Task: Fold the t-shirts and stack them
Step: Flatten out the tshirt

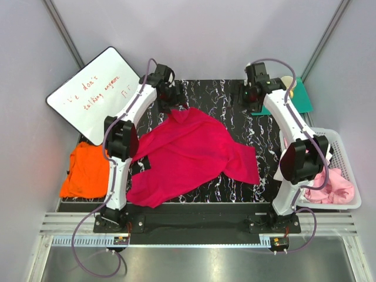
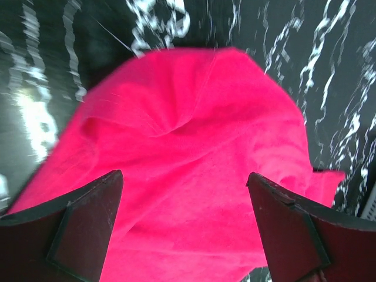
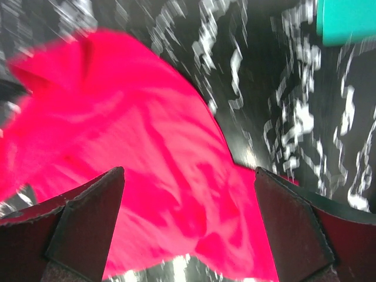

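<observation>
At the lower left of the top view, the orange t-shirt (image 1: 85, 173) lies in a neat, roughly rectangular stack at the edge of the surface (image 1: 235, 111), its right side hidden behind my left arm. I judge it is already folded.

My left fingers (image 1: 171, 101) are spread wide and hold nothing. They hang over the upper edge of the magenta-red t-shirt (image 1: 188, 155), which sprawls rumpled across the middle of the frame.

My right fingers (image 1: 252, 95) are in the upper right, over bare surface beside the shirt, and are also released.

I judge the step to be laying this shirt flat before any fold. Next, each hand needs a firm pinch on an edge near the shoulders, followed by an even pull apart.

At the lower right, a pale pink t-shirt (image 1: 336, 188) sits bunched in the basket (image 1: 342, 147), partly behind my right arm.

Both wrist views are smeared. I cannot make out the sleeves or the collar, and I cannot pick out a white shirt.
</observation>
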Action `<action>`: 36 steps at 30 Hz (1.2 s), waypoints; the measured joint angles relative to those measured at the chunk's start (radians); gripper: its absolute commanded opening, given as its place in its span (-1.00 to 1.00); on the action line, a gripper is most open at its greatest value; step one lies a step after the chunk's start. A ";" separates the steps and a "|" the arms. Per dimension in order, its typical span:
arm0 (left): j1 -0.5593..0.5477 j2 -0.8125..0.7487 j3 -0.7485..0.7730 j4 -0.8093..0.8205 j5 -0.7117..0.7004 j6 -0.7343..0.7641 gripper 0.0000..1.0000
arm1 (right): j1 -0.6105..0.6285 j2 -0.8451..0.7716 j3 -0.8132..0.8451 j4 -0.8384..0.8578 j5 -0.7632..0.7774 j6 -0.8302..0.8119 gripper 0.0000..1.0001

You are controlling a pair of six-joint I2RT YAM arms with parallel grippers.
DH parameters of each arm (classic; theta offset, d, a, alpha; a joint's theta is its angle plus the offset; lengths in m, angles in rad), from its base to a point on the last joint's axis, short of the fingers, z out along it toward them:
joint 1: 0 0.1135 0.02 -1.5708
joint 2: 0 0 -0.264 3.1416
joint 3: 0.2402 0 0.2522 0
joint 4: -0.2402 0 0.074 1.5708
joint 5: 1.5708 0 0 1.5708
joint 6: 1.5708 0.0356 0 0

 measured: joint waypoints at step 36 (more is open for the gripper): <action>0.007 0.146 -0.071 0.025 0.056 -0.049 0.77 | -0.026 -0.025 -0.599 -0.101 0.122 0.098 0.83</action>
